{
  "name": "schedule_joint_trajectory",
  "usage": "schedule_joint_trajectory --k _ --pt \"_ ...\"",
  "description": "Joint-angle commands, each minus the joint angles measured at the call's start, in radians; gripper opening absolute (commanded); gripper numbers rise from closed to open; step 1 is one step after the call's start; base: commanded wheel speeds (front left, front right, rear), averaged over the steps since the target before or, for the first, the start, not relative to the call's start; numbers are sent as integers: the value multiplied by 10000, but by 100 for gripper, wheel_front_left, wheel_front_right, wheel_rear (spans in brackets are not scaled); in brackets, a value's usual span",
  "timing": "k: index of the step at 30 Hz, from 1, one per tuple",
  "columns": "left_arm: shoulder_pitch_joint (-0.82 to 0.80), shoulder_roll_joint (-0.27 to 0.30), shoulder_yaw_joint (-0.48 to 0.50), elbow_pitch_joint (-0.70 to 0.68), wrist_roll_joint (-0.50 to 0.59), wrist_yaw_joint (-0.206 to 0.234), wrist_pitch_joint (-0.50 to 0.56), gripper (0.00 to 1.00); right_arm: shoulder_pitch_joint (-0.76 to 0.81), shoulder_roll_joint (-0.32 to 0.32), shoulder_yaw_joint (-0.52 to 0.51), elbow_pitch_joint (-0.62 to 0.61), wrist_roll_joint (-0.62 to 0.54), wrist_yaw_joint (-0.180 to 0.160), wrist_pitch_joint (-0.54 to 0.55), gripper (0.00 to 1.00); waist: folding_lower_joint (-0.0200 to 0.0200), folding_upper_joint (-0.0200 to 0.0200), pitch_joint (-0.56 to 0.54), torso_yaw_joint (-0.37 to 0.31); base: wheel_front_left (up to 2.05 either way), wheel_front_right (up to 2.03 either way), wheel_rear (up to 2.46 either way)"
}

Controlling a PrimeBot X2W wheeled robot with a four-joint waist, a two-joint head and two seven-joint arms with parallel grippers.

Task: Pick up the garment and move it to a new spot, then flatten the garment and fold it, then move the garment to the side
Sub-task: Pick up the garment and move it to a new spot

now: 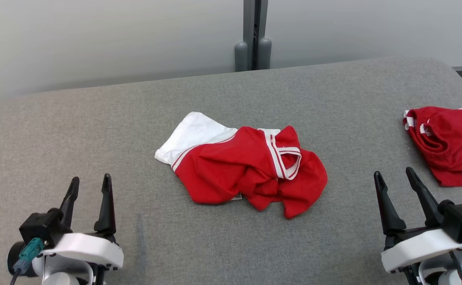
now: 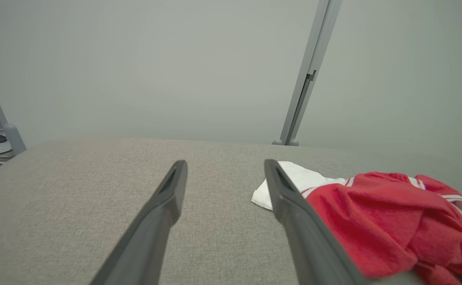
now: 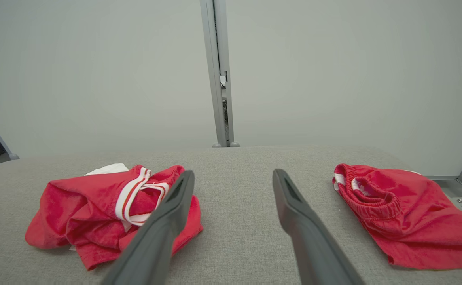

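A crumpled red garment point(image 1: 250, 170) with white sleeve and white-striped collar lies in a heap at the middle of the grey cushioned surface point(image 1: 96, 130). It also appears to the right of my left fingers as the garment point(image 2: 377, 225), and to the left of my right fingers as the garment point(image 3: 104, 209). My left gripper point(image 1: 90, 188) stands open at the lower left, well apart from the cloth, nothing between its fingers. My right gripper point(image 1: 395, 177) stands open at the lower right, also empty. In the wrist views the left gripper point(image 2: 225, 168) and right gripper point(image 3: 233, 178) show wide gaps.
A second red garment point(image 1: 448, 142) with an elastic waistband lies near the right edge of the surface; it shows as the second garment point(image 3: 401, 213) in the right wrist view. A grey post point(image 1: 253, 35) stands against the pale wall behind. The surface rounds off at the far right.
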Motion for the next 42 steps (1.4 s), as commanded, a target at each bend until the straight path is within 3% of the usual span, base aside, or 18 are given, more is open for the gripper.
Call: schedule_joint_trajectory --k 1,14,42 --pt "116 76 20 -45 51 47 38 100 107 -80 -44 -18 -23 2 23 100 0 -1 -153 124 0 0 0" --pt "1779 494 -56 -953 283 600 454 100 954 -17 -142 -250 -119 2 458 100 0 -1 -993 303 0 0 0" --pt "2284 594 -468 -1657 324 835 792 100 1440 101 -391 -812 -220 2 874 100 0 -1 -1237 462 0 0 0"
